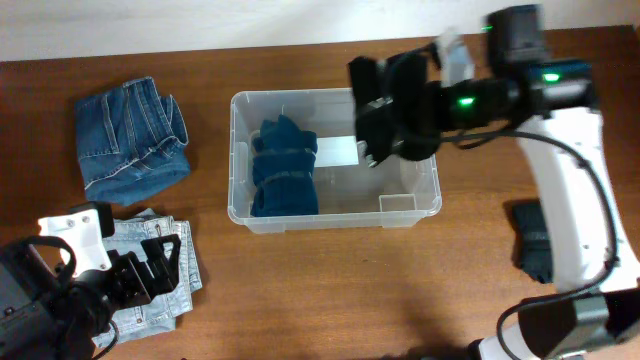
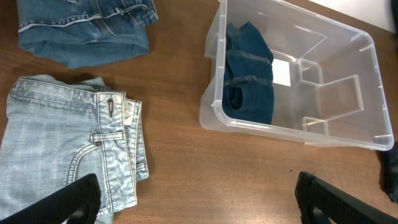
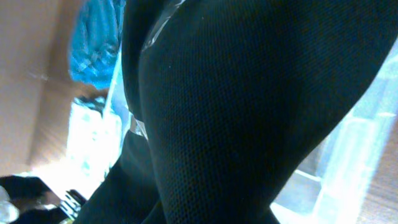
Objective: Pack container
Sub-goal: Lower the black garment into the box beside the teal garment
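at the near left edge of the table (image 1: 330,290), the left gripper (image 1: 150,265) hovers high above a folded pair of pale blue jeans (image 1: 165,255). in the left wrist view its two black fingertips (image 2: 78,199) stand far apart at the bottom corners, so the jaws are spread wide with nothing between them, and the pale jeans lie under them with waistband and belt loops showing. on the near right side a small dark garment (image 1: 532,240) lies on the wood beside the right arm's white link, well apart from everything else.

further in, the container (image 1: 410,215) sits near the middle of the table, long side running left to right, open and upright. a folded deep blue garment (image 1: 283,170) lies in its left end against the wall, and a white label (image 1: 337,150) shows on the base just beside it; the right part of the base is bare.

over the container's far right corner the right gripper (image 1: 392,110) hangs with a black garment (image 1: 400,125) bunched around it. the right wrist view is almost filled with that black knit cloth, the fingers are hidden by it, but the jaws are nearly shut, holding the cloth.

toward the far left a folded pair of darker blue jeans (image 1: 130,140) lies on the wood, apart from the container.
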Action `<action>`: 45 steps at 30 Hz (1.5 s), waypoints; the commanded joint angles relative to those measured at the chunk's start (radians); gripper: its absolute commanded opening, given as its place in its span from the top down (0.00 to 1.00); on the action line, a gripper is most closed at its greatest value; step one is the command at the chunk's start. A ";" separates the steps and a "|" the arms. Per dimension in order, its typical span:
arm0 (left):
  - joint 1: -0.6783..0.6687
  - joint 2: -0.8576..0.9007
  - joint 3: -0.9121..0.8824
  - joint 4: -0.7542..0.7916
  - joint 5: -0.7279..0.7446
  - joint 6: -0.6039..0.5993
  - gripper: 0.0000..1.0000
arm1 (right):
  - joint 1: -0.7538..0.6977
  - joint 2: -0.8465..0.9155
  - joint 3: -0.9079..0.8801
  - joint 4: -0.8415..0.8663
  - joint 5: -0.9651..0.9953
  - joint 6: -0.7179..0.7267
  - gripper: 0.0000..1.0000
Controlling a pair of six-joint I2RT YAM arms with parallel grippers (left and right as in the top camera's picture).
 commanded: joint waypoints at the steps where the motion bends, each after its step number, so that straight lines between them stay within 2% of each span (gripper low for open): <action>1: 0.000 0.001 0.002 0.002 0.000 0.013 0.01 | 0.098 0.038 0.015 0.014 0.149 0.091 0.94; 11: 0.000 0.001 0.002 0.002 0.000 0.013 0.00 | 0.225 0.153 0.012 0.037 0.291 0.171 0.93; 23: 0.000 0.001 0.002 0.002 0.000 0.013 0.01 | 0.236 0.299 0.008 0.053 0.247 0.224 0.93; 36: 0.000 0.001 0.002 0.002 0.000 0.013 0.01 | 0.241 0.367 -0.003 0.130 0.247 0.298 0.89; 38: 0.000 0.001 0.002 0.002 0.000 0.013 0.01 | 0.241 0.375 -0.003 0.130 0.247 0.298 0.83; 41: 0.000 0.001 0.002 0.002 0.000 0.013 0.01 | 0.247 0.382 -0.003 0.130 0.246 0.298 0.64; 45: 0.000 0.001 0.002 0.002 0.000 0.013 0.01 | 0.258 0.383 -0.005 0.130 0.244 0.298 0.25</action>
